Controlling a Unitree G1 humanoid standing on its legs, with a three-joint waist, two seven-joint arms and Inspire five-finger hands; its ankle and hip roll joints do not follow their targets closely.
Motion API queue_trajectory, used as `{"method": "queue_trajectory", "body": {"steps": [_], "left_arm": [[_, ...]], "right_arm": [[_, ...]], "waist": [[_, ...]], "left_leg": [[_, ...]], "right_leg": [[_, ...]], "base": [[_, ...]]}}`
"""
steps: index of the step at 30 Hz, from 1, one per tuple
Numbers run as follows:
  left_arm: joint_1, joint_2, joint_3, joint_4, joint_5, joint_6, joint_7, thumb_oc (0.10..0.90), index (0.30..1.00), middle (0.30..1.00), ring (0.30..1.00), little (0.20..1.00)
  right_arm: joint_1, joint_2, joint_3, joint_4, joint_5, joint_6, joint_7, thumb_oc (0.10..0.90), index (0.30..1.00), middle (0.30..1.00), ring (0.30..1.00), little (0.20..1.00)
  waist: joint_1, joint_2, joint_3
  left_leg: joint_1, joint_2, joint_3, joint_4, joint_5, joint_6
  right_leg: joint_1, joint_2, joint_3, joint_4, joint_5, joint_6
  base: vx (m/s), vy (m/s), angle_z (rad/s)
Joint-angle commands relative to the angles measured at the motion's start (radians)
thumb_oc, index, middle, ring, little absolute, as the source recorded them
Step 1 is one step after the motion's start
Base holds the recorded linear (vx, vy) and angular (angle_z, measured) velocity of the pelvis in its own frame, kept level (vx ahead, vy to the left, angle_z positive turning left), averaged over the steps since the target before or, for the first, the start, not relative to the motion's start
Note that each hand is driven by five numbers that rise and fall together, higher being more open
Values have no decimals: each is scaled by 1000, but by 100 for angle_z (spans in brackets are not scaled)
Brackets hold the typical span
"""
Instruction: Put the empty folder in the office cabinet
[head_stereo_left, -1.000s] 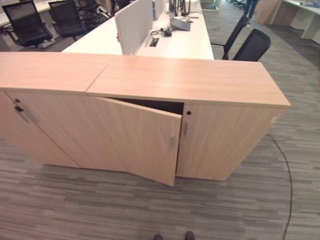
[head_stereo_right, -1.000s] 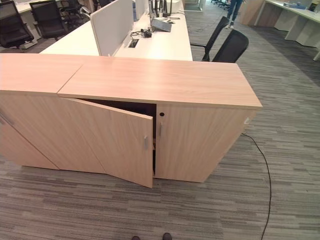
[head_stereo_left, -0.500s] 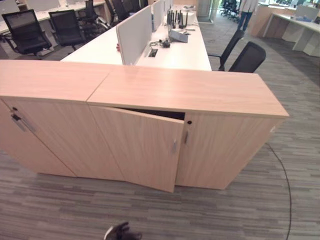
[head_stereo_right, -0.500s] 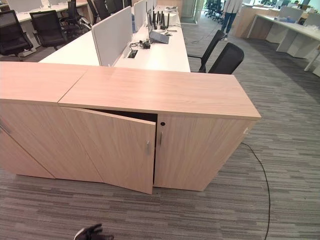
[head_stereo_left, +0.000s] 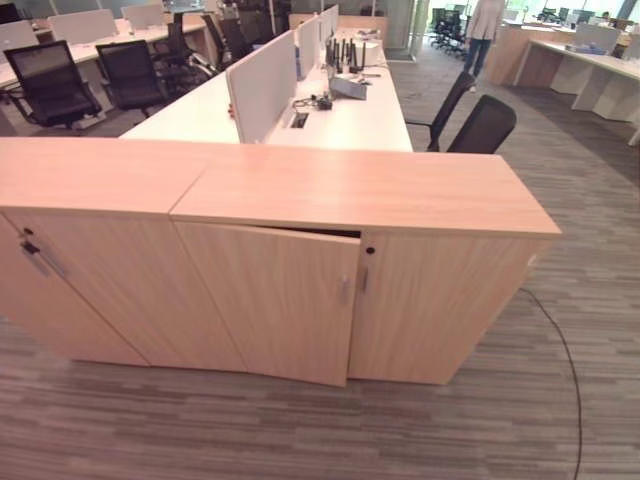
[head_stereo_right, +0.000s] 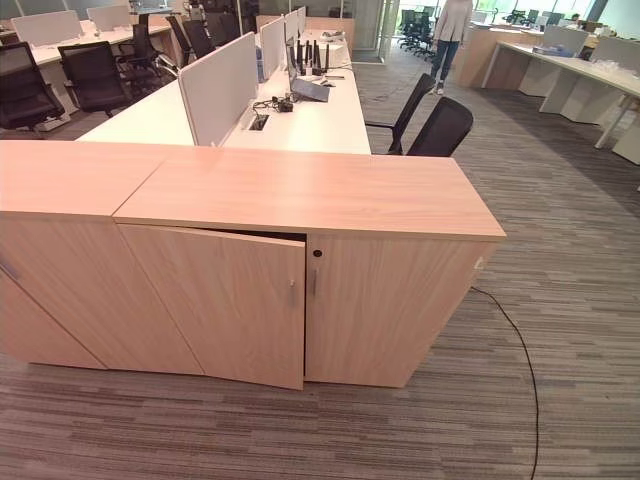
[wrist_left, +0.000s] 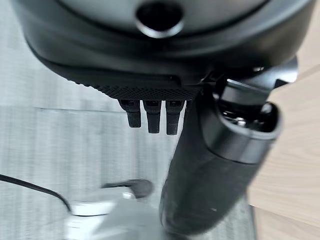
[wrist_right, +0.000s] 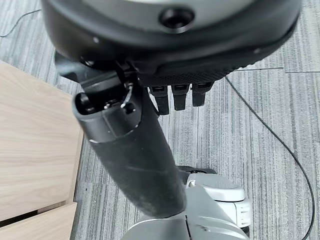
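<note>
The light-wood office cabinet (head_stereo_left: 360, 190) stands straight ahead on the carpet. Its left door (head_stereo_left: 270, 300) is ajar by a narrow gap at the top edge, and its right door (head_stereo_left: 440, 300) is shut. Small metal handles (head_stereo_left: 345, 290) sit where the two doors meet. In the left wrist view my left hand (wrist_left: 150, 85) hangs over the carpet with relaxed fingers (wrist_left: 152, 117) and thumb (wrist_left: 215, 165) out, holding nothing. My right hand (wrist_right: 175, 55) hangs the same way beside the cabinet's wood, its fingers (wrist_right: 177, 97) straight and empty.
A second matching cabinet (head_stereo_left: 90, 175) adjoins on the left. Behind stand white desks (head_stereo_left: 340, 105) with a divider screen (head_stereo_left: 262, 85) and black office chairs (head_stereo_left: 485, 125). A person (head_stereo_right: 450, 30) walks far back. Open carpet (head_stereo_left: 300, 430) lies in front.
The left cabinet door has swung from well ajar to nearly shut. The head camera has tilted up. A dark hand seen at the bottom edge half a second ago has dropped out of the eye views.
</note>
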Motion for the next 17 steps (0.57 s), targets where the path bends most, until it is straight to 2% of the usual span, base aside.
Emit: {"method": "queue_trajectory", "body": {"steps": [1,9,17], "left_arm": [[-80,-20,14,42,1,-20,13,800,900,900,900,900],[-91,-29,0,32,-8,-19,14,800,900,900,900,900],[-153,-36,-104,-57,27,-37,19,800,900,900,900,900]], "right_arm": [[-32,-51,-12,35,2,-31,-20,800,900,900,900,900],[-27,-37,4,32,3,-29,-20,800,900,900,900,900],[-42,-24,49,22,-16,-23,-18,800,900,900,900,900]], "waist": [[15,11,5],[14,12,8],[3,14,2]], "left_leg": [[-11,-15,-10,-1,-84,-9],[-11,-13,-6,-1,-84,-10],[-3,-11,0,-1,-88,-11]], "right_leg": [[46,25,-46,7,-140,46],[45,23,-51,7,-140,47],[54,23,-49,7,-142,47]], "base": [[0,0,0],[-6,-1,-2],[0,0,0]]}}
